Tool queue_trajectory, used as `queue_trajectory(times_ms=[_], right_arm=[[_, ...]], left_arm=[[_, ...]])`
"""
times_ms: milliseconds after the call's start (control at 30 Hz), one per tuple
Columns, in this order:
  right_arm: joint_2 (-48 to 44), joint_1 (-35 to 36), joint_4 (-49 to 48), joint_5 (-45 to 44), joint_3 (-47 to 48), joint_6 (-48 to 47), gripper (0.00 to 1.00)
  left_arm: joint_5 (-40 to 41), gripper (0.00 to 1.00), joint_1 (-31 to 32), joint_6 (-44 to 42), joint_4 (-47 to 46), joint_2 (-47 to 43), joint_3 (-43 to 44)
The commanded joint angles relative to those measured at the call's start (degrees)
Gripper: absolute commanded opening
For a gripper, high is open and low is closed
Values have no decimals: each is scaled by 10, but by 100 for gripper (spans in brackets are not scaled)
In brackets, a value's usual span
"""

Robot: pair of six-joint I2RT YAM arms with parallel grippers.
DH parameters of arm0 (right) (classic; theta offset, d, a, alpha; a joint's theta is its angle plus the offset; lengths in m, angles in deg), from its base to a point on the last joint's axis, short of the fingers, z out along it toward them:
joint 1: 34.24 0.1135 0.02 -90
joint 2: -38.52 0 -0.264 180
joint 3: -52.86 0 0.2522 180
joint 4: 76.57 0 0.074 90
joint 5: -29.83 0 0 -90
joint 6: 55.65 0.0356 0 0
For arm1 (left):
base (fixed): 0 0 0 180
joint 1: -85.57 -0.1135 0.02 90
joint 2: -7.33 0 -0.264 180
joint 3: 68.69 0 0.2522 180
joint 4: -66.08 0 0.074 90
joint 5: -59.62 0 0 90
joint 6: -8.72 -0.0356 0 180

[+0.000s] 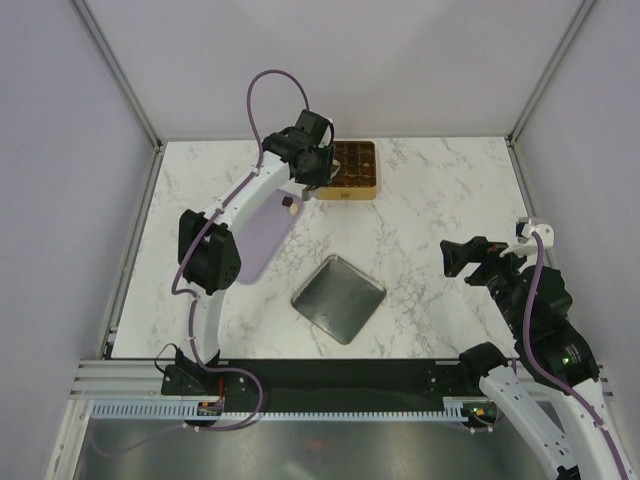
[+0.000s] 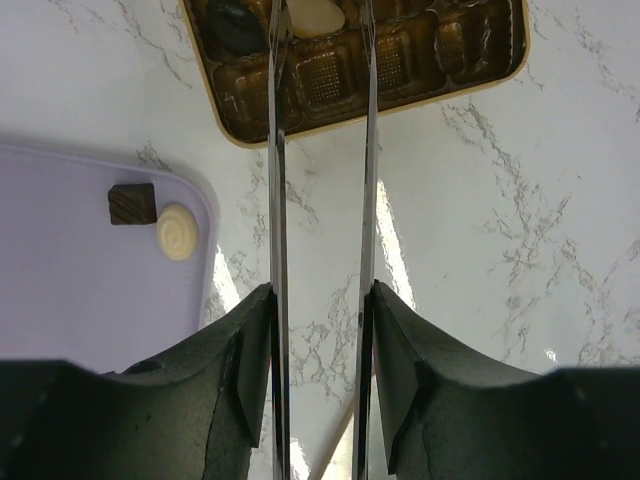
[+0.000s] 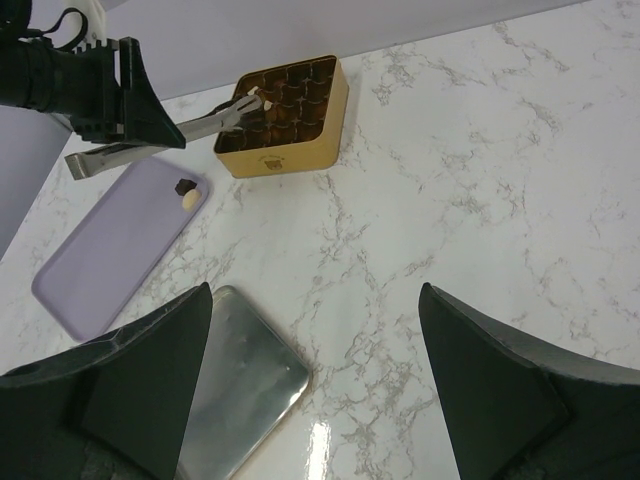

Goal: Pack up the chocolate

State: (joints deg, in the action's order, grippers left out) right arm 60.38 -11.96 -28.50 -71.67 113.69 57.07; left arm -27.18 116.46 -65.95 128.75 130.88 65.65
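From above, the left gripper [image 1: 318,165] sits in the upper middle of the frame at the left edge of the gold tin [image 1: 350,194]; its bulk hides what it grips and some of the tin's cells, where the chocolate [image 1: 352,165] reads only as dark blobs. Below and to the left, the lilac board [image 1: 262,245] is partly covered by the arm, with one dark piece [image 1: 288,211] showing on it, and a silver lid [image 1: 338,298] lies at centre. The right gripper [image 1: 455,258] hangs at the right of the frame, too dark there to judge. In the left wrist view the claw is closed on metal tongs [image 2: 277,200], whose two blades run up the frame to a cream chocolate [image 2: 318,15] lying between them in the tin and cut off by the top edge. At the left of the frame a cream round [image 2: 178,232] lies just beside the dark piece on the board. The right wrist view shows its own fingers [image 3: 120,370] spread wide with nothing between them, their bases cut off by the bottom edge, above the marble table [image 3: 480,150] and the lid
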Motion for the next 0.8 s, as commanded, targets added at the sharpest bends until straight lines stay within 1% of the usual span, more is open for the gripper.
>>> queue_trajectory(times_ms=[0, 200, 233, 367, 533, 767], right_arm=[[-2, 2, -9, -4, 11, 6, 92], [-7, 2, -4, -3, 8, 7, 93], [-7, 2, -4, -2, 8, 7, 93], [-6, 2, -4, 3, 8, 7, 93], [-5, 2, -3, 10, 12, 8, 93], [-10, 2, 1, 6, 17, 6, 93]], left_arm=[[20, 50, 1, -13, -21, -88, -23], [64, 49, 1, -5, -21, -178, -128], [70, 49, 1, 0, -21, -196, -157], [92, 49, 0, 10, -22, -231, -218], [88, 49, -16, 32, -23, -239, -270], [79, 49, -27, 42, -21, -220, -290]])
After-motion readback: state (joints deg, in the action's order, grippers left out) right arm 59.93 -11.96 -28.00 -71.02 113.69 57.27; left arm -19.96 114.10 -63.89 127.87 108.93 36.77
